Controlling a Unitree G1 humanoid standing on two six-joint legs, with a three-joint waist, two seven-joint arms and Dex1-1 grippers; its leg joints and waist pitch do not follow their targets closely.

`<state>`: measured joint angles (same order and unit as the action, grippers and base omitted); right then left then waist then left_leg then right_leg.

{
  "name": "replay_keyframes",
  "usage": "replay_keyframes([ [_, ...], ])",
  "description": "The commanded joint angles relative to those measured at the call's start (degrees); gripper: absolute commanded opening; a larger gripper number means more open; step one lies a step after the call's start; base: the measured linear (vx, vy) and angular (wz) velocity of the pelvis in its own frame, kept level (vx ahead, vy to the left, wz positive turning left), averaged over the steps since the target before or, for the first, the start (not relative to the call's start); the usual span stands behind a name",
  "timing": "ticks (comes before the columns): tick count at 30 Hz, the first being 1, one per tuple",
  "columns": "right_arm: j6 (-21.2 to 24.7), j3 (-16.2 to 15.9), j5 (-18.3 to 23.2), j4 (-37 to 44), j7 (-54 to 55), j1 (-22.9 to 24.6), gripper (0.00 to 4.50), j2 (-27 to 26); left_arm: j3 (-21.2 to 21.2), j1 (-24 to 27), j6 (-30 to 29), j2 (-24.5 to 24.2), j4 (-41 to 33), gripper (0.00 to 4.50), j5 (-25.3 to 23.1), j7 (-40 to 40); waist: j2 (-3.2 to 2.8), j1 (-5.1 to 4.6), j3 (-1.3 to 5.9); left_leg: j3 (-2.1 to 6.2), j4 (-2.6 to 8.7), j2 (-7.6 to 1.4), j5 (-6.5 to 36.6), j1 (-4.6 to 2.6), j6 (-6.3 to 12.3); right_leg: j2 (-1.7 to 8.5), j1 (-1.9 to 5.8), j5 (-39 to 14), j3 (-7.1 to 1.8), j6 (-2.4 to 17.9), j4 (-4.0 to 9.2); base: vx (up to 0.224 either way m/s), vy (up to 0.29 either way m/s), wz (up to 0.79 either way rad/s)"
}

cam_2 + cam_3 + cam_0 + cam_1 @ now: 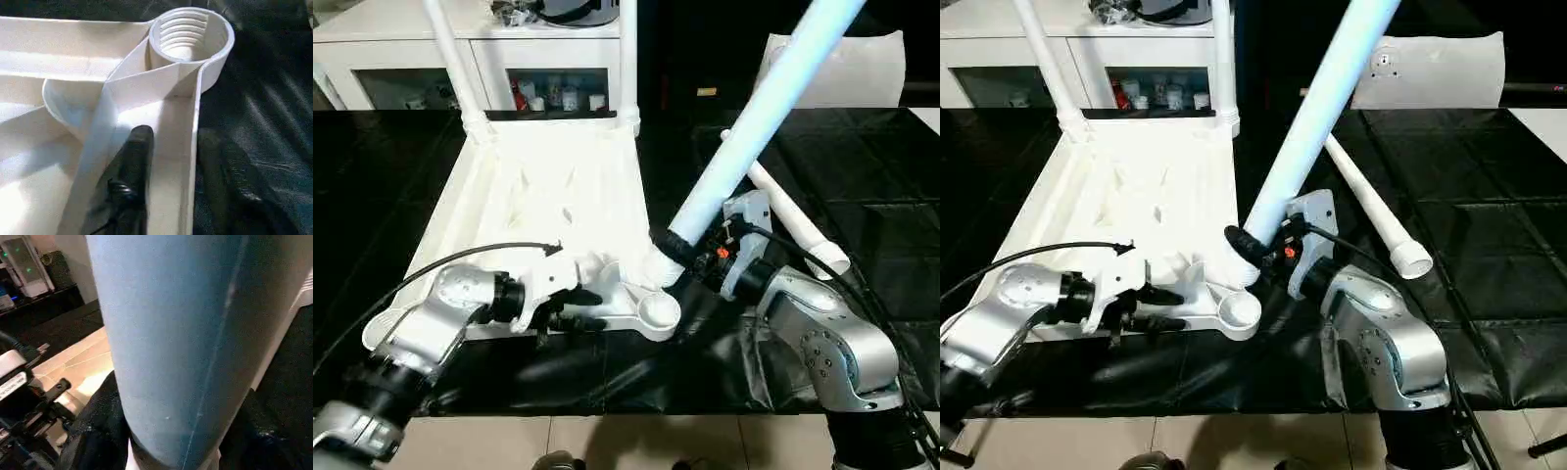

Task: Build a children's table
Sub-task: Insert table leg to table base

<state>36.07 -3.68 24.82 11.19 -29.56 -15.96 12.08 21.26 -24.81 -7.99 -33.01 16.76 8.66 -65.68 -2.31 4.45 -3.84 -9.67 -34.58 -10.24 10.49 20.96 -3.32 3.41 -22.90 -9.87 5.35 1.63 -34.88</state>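
- Left gripper [570, 306] sits at the near edge of the upturned white plastic rectangular table top [558, 196]; in the left wrist view one black finger [131, 171] lies inside the rim wall and the other outside, jaws straddling it, though contact I cannot confirm.
- Two long white tapered tube legs [458, 69] already stand in the far corner sockets.
- Near-right round threaded socket [658, 311] is empty.
- Right gripper [690, 257] is clamped on the lower end of a third white tube leg [759, 108], tilted up and away, its foot just beside the top's right edge.
- Fourth white leg [798, 223] lies on the black table cover [862, 225].
- Likely light, stiff and slick: grip the legs low and the top by its ribbed rim.
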Motion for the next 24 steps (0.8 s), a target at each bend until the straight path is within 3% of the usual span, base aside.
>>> replay_keyframes([
  [1,0.88,-0.44,0.92,1.94,-1.03,-0.16,1.89,0.50,0.45,-1.47,1.51,0.20,1.54,1.27,-1.20,-0.58,-0.78,-0.04,4.33,1.28,4.19,-2.57,13.80,-0.71,-0.96,5.07,2.97,-20.24,-3.58,6.47,5.17,0.000,0.000,0.00],
  [3,1.51,-0.43,1.39,2.44,-1.49,-0.05,1.89,0.86,0.66,-1.80,2.23,0.38,2.70,1.11,-1.94,-0.94,-1.01,-0.11,4.26,1.23,4.20,-2.52,14.33,-0.81,-0.82,4.89,2.84,-20.74,-3.54,6.23,5.48,0.000,0.000,0.00],
  [4,1.89,-0.44,1.66,2.75,-1.90,-0.05,1.89,1.22,1.20,-2.10,2.87,0.24,3.62,0.96,-2.83,-1.51,-0.70,-0.03,4.24,1.27,4.24,-2.53,14.47,-0.81,-0.88,4.91,2.92,-21.08,-3.53,6.10,5.40,0.000,0.000,0.00],
  [7,2.23,-0.37,1.74,2.91,-2.16,-0.04,1.89,1.77,1.46,-2.19,2.91,0.09,4.05,0.76,-3.12,-2.13,-1.03,0.14,4.23,1.32,4.22,-2.56,14.88,-0.96,-1.05,5.12,2.81,-23.14,-3.50,5.45,5.54,0.000,0.000,0.00],
  [8,2.40,-0.28,1.79,3.01,-2.17,-0.03,1.89,1.96,1.62,-2.21,3.04,-0.07,4.17,0.67,-3.43,-2.24,-0.80,0.08,4.22,1.28,4.22,-2.54,14.88,-0.90,-1.01,5.08,2.83,-23.32,-3.49,5.37,5.63,0.000,0.000,0.00],
  [12,2.86,-0.40,1.40,2.69,-2.05,-0.55,1.89,2.83,1.84,-2.42,3.44,-0.39,4.97,0.38,-4.54,-2.37,-0.86,0.20,4.27,1.34,4.22,-2.57,14.88,-0.89,-1.01,5.07,2.81,-22.87,-3.47,5.53,5.60,0.000,0.000,0.00],
  [18,4.36,-1.62,1.11,2.80,-3.11,-0.98,1.89,4.05,-2.44,-2.75,-0.21,3.38,5.09,0.09,-0.39,0.06,-0.68,0.39,4.31,1.22,4.08,-2.58,13.91,-0.80,-0.76,5.10,2.87,-21.92,-3.48,6.33,5.43,0.000,0.000,0.00],
  [24,2.90,-2.37,-0.71,-0.24,-3.03,-2.96,1.89,4.69,-3.92,-4.36,-3.39,6.57,6.59,0.00,-2.06,7.04,-0.50,-0.01,4.36,1.20,3.86,-2.25,12.03,-0.25,-0.06,5.06,3.30,-21.43,-3.34,6.04,5.38,0.000,0.000,0.00],
])
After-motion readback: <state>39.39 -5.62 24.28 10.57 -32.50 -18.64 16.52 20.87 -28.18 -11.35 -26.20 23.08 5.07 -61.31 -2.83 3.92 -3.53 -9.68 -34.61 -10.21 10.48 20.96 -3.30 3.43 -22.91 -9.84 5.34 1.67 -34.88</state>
